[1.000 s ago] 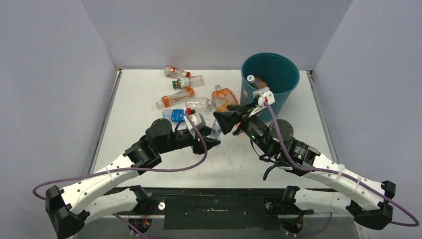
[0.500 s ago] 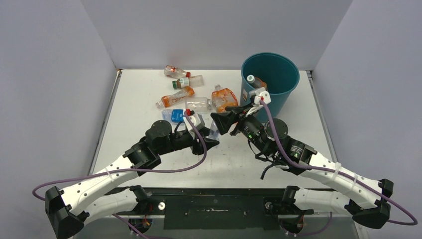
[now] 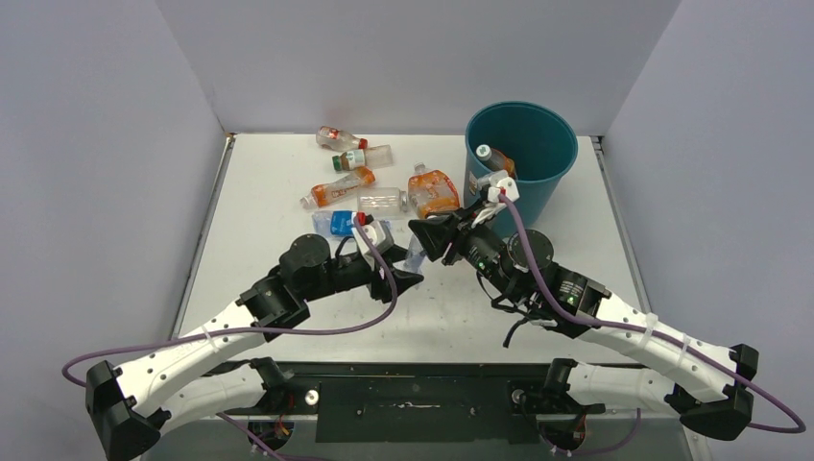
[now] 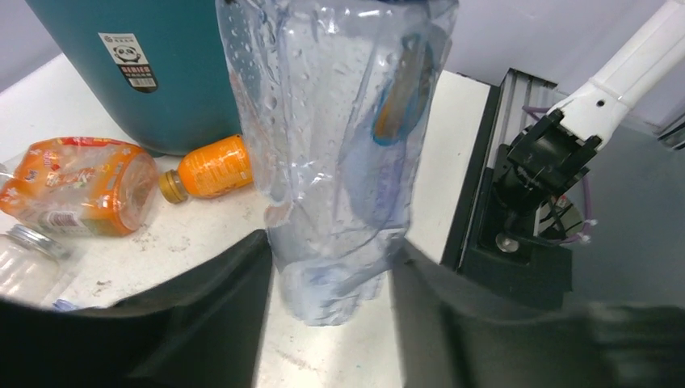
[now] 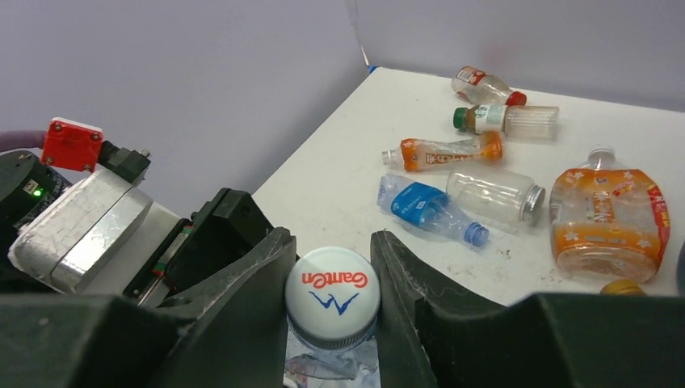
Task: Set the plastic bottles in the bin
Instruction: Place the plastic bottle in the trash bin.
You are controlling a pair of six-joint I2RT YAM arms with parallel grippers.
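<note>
A crushed clear plastic bottle with a white cap stands between my two grippers at mid-table. My left gripper is opening around its lower end, a finger on each side. From above, my right gripper is shut on the white cap. The teal bin stands at the back right with a bottle inside it. Several more plastic bottles lie behind the grippers: a blue-labelled one, an orange one, a crushed orange one.
A clear jar-like bottle, a green-capped bottle and a red-capped bottle lie toward the back left. A small orange bottle rests against the bin's foot. Walls enclose the table on three sides.
My right gripper has shifted slightly left and its fingers have shut on the bottle's white cap. The left gripper has begun to let go of the bottle.
</note>
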